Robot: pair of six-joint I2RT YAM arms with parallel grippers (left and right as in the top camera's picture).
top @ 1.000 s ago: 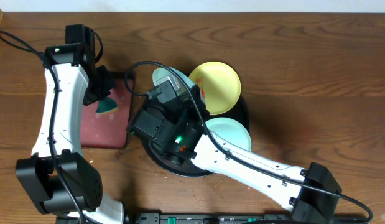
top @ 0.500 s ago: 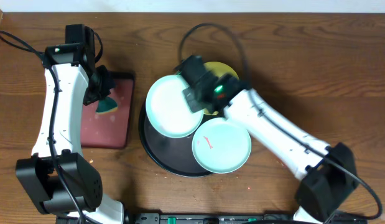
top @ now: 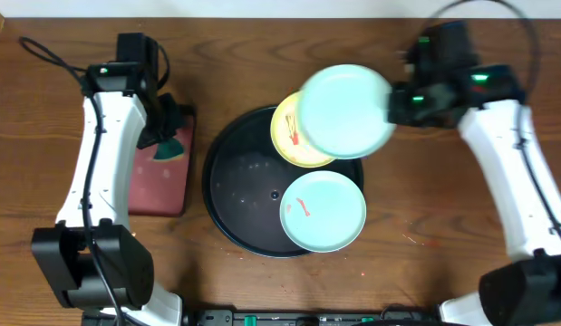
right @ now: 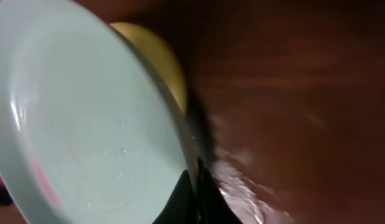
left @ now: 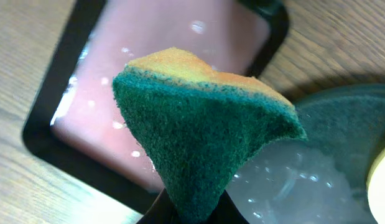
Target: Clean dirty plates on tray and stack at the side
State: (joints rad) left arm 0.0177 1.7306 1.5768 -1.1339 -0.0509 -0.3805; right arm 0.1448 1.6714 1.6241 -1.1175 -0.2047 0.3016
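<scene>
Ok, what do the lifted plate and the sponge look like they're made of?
Lifted plate: probably plastic, pale mint, smooth and glossy, thin rim with soft highlights. Sponge: yellow foam backed with a coarse green scouring layer, fibrous and matte.

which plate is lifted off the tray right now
The mint-blue plate clamped at its rim by the right end effector, raised over the yellow plate. That one and the other mint-blue plate, red-smeared, lie on the black tray.
</scene>
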